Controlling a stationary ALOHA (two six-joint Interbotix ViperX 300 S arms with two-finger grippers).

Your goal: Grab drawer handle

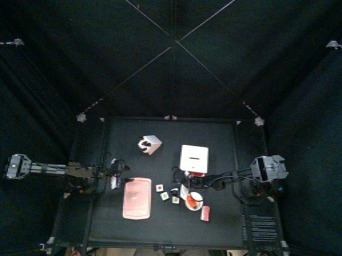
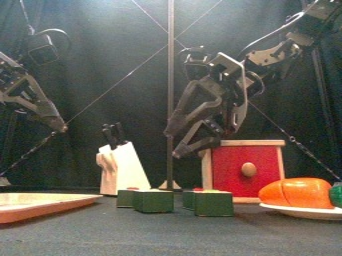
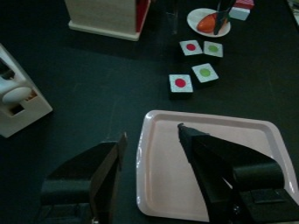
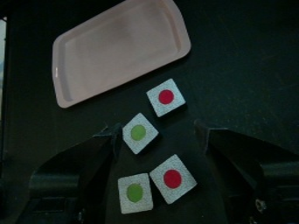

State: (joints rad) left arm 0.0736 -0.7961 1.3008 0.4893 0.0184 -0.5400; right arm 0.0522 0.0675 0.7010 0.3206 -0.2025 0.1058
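- the pink tray [image 3: 222,166] lies bare near the table's front left.
- the white plate [image 2: 305,210] at front right holds an orange and green vegetable [image 2: 297,191].
- the wooden drawer box [image 2: 246,170] with its red front and round handle [image 2: 249,169] stands right of centre.
- left gripper [image 3: 158,157] hangs above the tray, jaws spread wide, empty.
- right gripper [image 4: 163,149] hovers over four small tiles [image 4: 155,162], jaws wide apart, holding nothing.
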